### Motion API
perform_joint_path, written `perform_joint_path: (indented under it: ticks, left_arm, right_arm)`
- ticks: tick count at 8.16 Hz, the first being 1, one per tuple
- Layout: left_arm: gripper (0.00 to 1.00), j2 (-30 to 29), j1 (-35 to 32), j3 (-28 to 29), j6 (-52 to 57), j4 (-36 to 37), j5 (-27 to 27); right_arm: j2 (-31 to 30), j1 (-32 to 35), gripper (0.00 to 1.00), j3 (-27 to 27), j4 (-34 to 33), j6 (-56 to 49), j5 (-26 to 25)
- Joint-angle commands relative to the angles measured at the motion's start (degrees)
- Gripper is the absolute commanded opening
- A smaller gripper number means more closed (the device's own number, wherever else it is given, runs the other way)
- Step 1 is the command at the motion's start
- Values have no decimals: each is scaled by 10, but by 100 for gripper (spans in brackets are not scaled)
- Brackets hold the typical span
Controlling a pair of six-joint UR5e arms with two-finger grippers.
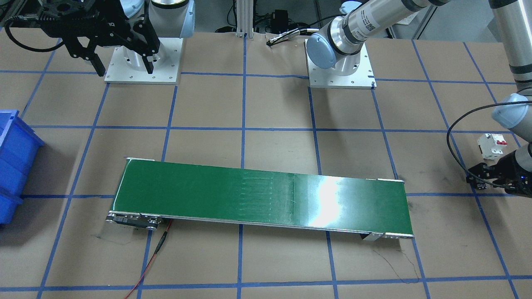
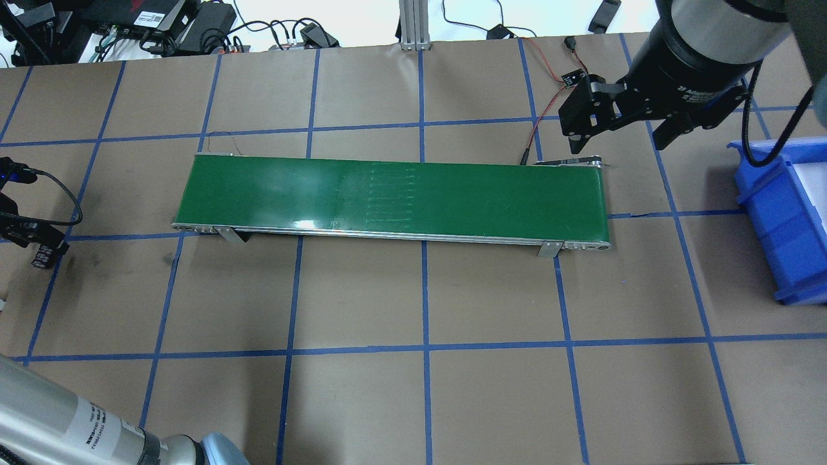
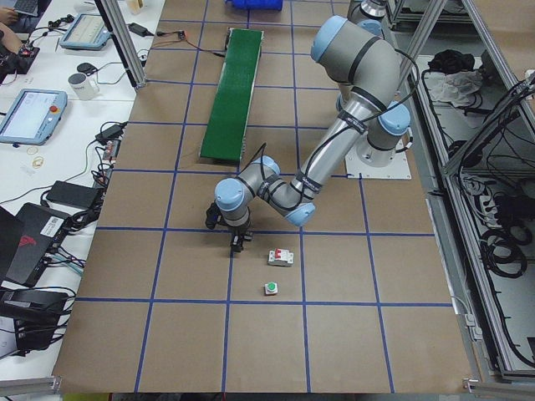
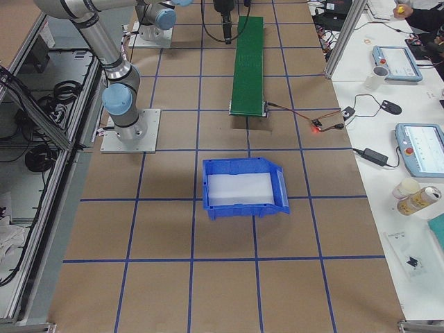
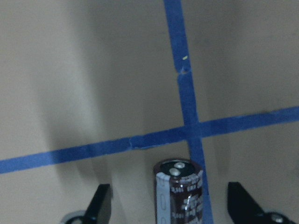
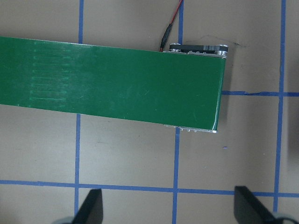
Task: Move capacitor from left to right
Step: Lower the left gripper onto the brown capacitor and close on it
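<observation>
The capacitor, a short dark cylinder with a silvery stripe and metal top, lies on its side on the brown table by a blue tape crossing. It also shows small at the far left of the overhead view. My left gripper is low over it and open, with one finger on each side and a gap to both. My right gripper is open and empty, hovering above the right end of the green conveyor belt; its fingertips show at the bottom of the right wrist view.
A white circuit breaker with red tabs and a green-capped push button lie near the left gripper. A blue bin stands at the table's right end. A red wire runs to the conveyor's far right corner.
</observation>
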Motion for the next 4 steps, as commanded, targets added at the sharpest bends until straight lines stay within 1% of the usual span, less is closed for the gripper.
perform_joint_path:
  ticks: [1, 2, 4]
  left_arm:
    - [78, 1, 5, -4, 2, 0, -3]
    - [69, 1, 5, -4, 4, 0, -3]
    - [48, 3, 5, -4, 4, -1, -3]
  right_arm:
    - [0, 0, 100, 0, -1, -1, 0]
    - [0, -1, 100, 0, -1, -1, 0]
    - [0, 0, 100, 0, 0, -1, 0]
